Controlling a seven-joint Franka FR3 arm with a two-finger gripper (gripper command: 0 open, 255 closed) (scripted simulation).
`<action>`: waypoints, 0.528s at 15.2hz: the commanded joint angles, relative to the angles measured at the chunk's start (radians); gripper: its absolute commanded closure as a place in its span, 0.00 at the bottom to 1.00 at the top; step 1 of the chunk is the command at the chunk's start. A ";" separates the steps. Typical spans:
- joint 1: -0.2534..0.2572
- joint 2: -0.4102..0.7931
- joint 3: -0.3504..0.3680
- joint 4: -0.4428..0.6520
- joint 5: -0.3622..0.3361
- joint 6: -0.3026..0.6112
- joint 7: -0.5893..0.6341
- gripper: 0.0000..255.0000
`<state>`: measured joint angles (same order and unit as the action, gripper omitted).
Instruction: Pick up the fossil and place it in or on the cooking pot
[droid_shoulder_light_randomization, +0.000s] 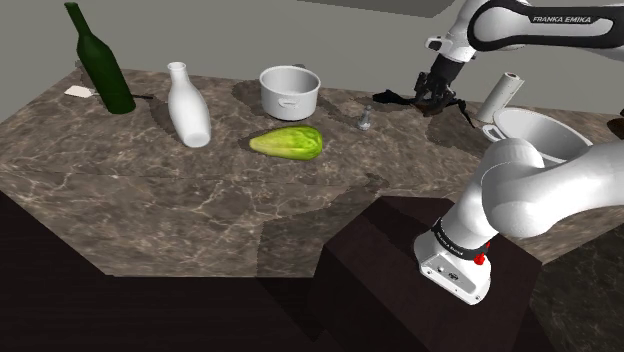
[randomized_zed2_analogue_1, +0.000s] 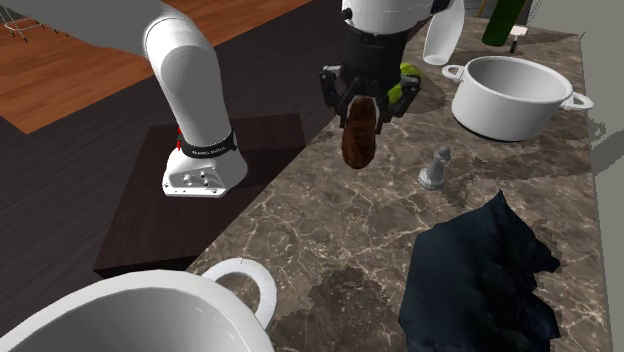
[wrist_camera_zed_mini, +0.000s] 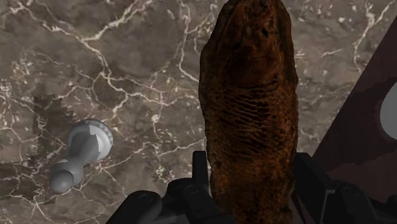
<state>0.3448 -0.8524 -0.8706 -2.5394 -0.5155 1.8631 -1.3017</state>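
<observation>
My black gripper (randomized_zed2_analogue_1: 362, 104) is shut on a brown, ridged, elongated fossil (randomized_zed2_analogue_1: 358, 140), which hangs lengthwise below the fingers, well above the marble counter (randomized_zed2_analogue_1: 330, 230). In the shoulder view the gripper (droid_shoulder_light_randomization: 437, 90) holds the fossil (droid_shoulder_light_randomization: 436, 106) over the counter's far right part. In the wrist view the fossil (wrist_camera_zed_mini: 248, 95) runs up from between the fingers (wrist_camera_zed_mini: 191, 178). The white cooking pot (droid_shoulder_light_randomization: 290, 92) with two side handles stands apart from it, further along the counter, and in the second exterior view the pot (randomized_zed2_analogue_1: 510, 95) is at the upper right.
A grey chess pawn (droid_shoulder_light_randomization: 366, 120) (randomized_zed2_analogue_1: 434, 168) (wrist_camera_zed_mini: 79, 156) stands between gripper and pot. A dark crumpled object (randomized_zed2_analogue_1: 480, 270) lies nearby. A lettuce (droid_shoulder_light_randomization: 288, 141), a white bottle (droid_shoulder_light_randomization: 188, 105), a green bottle (droid_shoulder_light_randomization: 100, 60) and a large white handled vessel (droid_shoulder_light_randomization: 540, 135) share the counter.
</observation>
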 joint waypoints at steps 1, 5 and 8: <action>0.002 -0.004 0.016 0.021 0.012 -0.027 0.000 1.00; 0.004 -0.011 0.046 0.063 0.033 -0.078 0.000 1.00; -0.052 -0.056 0.021 0.069 -0.005 -0.121 -0.064 1.00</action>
<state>0.3082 -0.8960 -0.8451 -2.4768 -0.5114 1.7590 -1.3461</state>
